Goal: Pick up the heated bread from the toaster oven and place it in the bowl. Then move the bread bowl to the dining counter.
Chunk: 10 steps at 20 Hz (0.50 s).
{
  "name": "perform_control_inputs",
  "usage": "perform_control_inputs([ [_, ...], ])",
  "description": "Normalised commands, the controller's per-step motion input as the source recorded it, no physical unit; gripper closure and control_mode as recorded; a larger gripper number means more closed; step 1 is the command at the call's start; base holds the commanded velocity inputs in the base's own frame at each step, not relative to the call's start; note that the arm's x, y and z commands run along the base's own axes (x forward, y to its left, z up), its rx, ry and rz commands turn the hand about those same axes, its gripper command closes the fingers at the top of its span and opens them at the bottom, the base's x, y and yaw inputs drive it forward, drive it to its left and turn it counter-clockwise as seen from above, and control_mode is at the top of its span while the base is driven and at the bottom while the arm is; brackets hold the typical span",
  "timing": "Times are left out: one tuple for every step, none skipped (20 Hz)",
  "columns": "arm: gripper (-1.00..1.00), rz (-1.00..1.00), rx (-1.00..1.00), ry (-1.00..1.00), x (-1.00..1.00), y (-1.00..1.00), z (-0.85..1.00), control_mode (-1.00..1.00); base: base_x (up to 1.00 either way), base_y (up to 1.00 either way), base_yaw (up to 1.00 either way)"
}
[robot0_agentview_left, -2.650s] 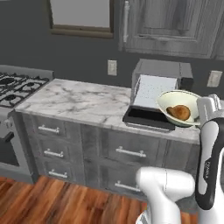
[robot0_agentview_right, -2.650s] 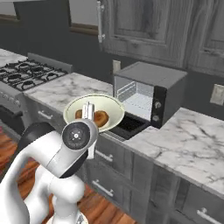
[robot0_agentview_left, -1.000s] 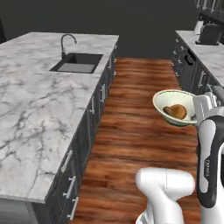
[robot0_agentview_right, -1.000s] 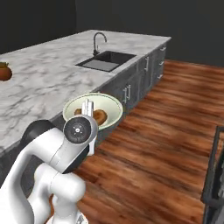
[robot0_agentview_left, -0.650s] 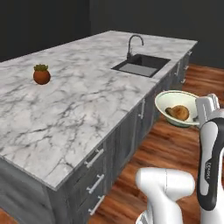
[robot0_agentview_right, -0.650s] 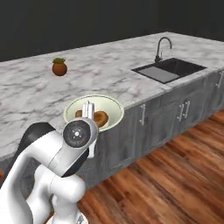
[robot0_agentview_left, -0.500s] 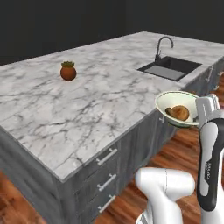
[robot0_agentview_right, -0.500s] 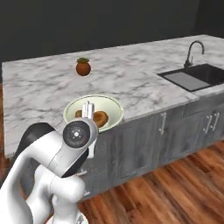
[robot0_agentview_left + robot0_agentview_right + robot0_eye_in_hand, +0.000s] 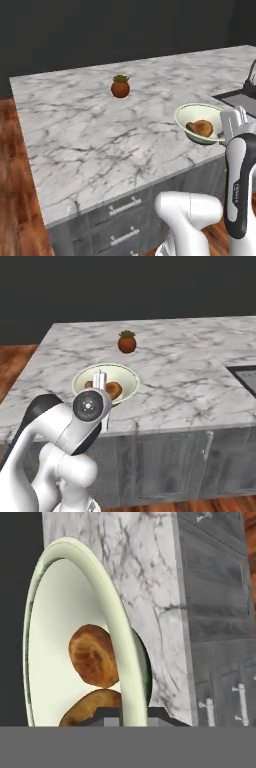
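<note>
Both base views face the dining counter (image 9: 100,135); hand view hugs it.

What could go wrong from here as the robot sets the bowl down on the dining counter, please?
The tool pinches only the bowl by its thin rim, so it could tip and spill the heated bread. The bowl hangs near the dining counter edge; released there, it might fall.

One bowl (image 9: 194,113) — two breads (image 9: 93,657) — one potted plant (image 9: 120,86)

The gripper (image 9: 101,377) holds the bowl (image 9: 126,379) with bread (image 9: 112,390) over the dining counter (image 9: 185,371) near a small potted plant (image 9: 127,342)
</note>
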Motion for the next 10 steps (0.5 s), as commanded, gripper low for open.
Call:
perform_control_inputs([
  [1.00,0.00,0.00,0.00,0.00,0.00,0.00,1.00,0.79,-0.62,0.62],
  [1.00,0.00,0.00,0.00,0.00,0.00,0.00,1.00,0.74,-0.54,0.64],
  [1.00,0.00,0.00,0.00,0.00,0.00,0.00,1.00,0.73,-0.42,0.65],
  [1.00,0.00,0.00,0.00,0.00,0.00,0.00,1.00,0.69,-0.34,0.65],
  [1.00,0.00,0.00,0.00,0.00,0.00,0.00,1.00,0.56,-0.29,0.66],
  [1.00,0.00,0.00,0.00,0.00,0.00,0.00,1.00,0.41,-0.22,0.67],
  [1.00,0.00,0.00,0.00,0.00,0.00,0.00,1.00,0.16,-0.14,0.68],
  [1.00,0.00,0.00,0.00,0.00,0.00,0.00,1.00,0.09,0.00,0.65],
  [1.00,0.52,0.00,0.26,0.30,0.01,-0.24,-1.00,0.00,0.00,0.00],
  [1.00,0.43,0.00,0.19,0.62,0.09,-0.28,-1.00,0.00,0.00,0.00],
])
